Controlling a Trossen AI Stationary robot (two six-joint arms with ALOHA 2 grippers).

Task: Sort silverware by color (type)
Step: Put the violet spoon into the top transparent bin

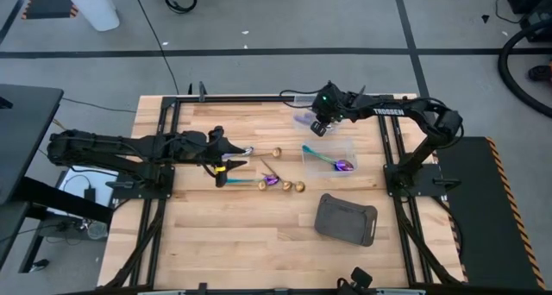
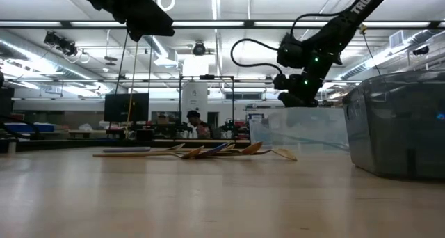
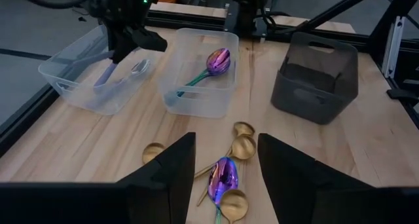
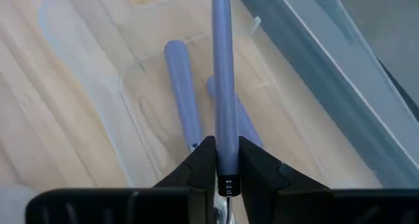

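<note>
Workshop hall behind, with shelving and a person far off beyond the table; wooden table (image 1: 259,243) carrying all items, listed by size.

1. Grey tray (image 1: 346,219), near the table's front right. Part of our sort; we keep it for the gold spoons.
2. Two clear tubs. Far tub (image 3: 98,73) sits at the back edge, right of centre, and already holds lilac spoons (image 4: 180,86). Near tub (image 3: 200,80) stands just in front of it, with rainbow spoons (image 1: 332,161) inside.
3. Right gripper (image 4: 222,160), hanging over the far tub, fingers narrow and pinched on one lilac spoon (image 4: 221,67), handle pointing down into the tub. We judge this the step in hand: dropping it among its own kind. To do it well we would keep the handle inside the tub walls, lower before letting go so it does not bounce out, and part the fingers fully before lifting.
4. Left gripper (image 3: 226,162), fingers wide and empty, poised above the loose pile at the table's middle.
5. Loose pile: gold spoons (image 3: 242,145) and a rainbow spoon (image 3: 224,177), lying touching and overlapped, so we would take one at a time, by a free end.
</note>
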